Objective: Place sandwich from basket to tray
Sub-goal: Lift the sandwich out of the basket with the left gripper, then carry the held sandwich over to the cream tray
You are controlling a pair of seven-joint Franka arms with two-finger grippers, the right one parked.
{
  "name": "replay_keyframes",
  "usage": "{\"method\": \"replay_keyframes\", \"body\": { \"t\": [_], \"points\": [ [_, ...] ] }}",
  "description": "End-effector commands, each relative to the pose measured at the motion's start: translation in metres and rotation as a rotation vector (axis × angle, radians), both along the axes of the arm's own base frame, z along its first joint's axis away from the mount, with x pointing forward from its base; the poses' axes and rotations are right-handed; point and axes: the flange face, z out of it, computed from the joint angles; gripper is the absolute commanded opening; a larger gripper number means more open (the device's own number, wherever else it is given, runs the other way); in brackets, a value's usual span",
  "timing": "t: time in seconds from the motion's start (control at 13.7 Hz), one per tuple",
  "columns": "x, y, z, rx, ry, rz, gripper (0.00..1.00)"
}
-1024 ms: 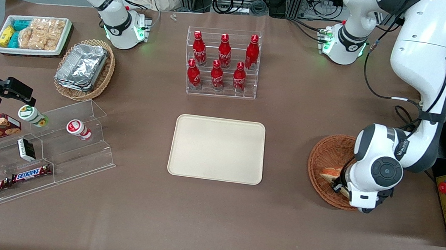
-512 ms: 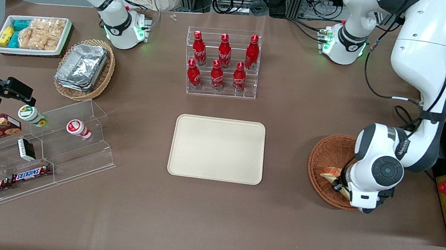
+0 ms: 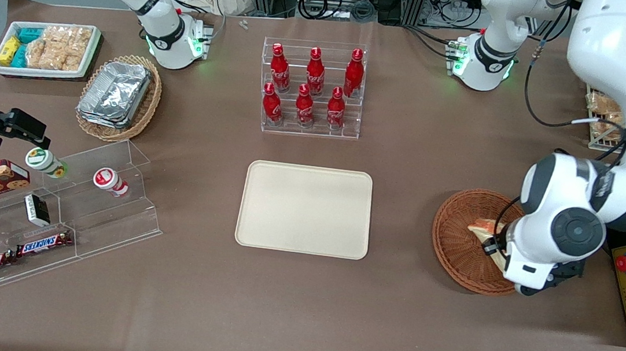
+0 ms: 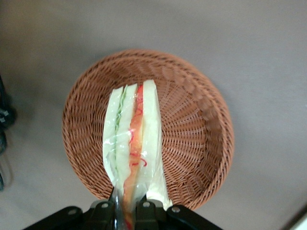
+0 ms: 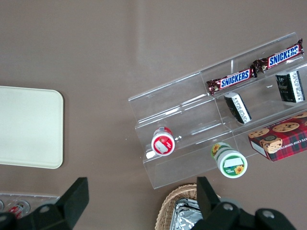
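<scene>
- Over the basket point(image 3: 466, 241), at the working arm's end of the counter point(image 3: 407, 162), your end effector point(image 4: 125, 211) is clamped narrow on one end of the sandwich point(image 4: 132, 143); the wedge hangs above the wicker bowl and looks clear of the weave, though you cannot confirm that from the front view, where the arm covers much of it.
- Expect the sandwich to be light and soft. The bread will squash under pressure, and the clear wrap around it looks slick, so a hard squeeze risks crushing it and a loose one risks letting it slide.
- Your hold is at the end of the wedge, across the layers. That leaves most of its length unsupported, so judge it likely to droop or swing on a quick move. Travel smoothly.
- The basket rim point(image 4: 213, 100) is raised all round. Lift the low tip of the sandwich above it before you carry it sideways.
- The tray point(image 3: 305, 209) lies well apart from the basket, toward the middle of the counter, with bare counter between them and nothing standing in that path.
- The rack of red bottles point(image 3: 313, 88) stands farther from the front camera than the tray, well off a straight run.
- The tray's rim is low and its surface bare, so any spot inside it will serve for a gentle set-down.
</scene>
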Motion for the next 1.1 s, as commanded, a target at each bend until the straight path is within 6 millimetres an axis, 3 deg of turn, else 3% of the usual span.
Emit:
{"method": "replay_keyframes", "body": {
  "t": [0.0,0.22,0.37,0.66,1.02],
  "points": [
    [-0.002,-0.039,0.046,-0.041,-0.043,-0.151,0.09],
    [-0.006,-0.096,0.082,-0.100,-0.095,-0.252,0.10],
    [-0.016,-0.135,0.084,-0.138,-0.096,-0.342,0.09],
    [-0.031,-0.233,0.038,-0.212,-0.047,-0.519,0.08],
    [-0.062,-0.316,-0.025,-0.177,-0.056,-0.508,0.08]
  ]
}}
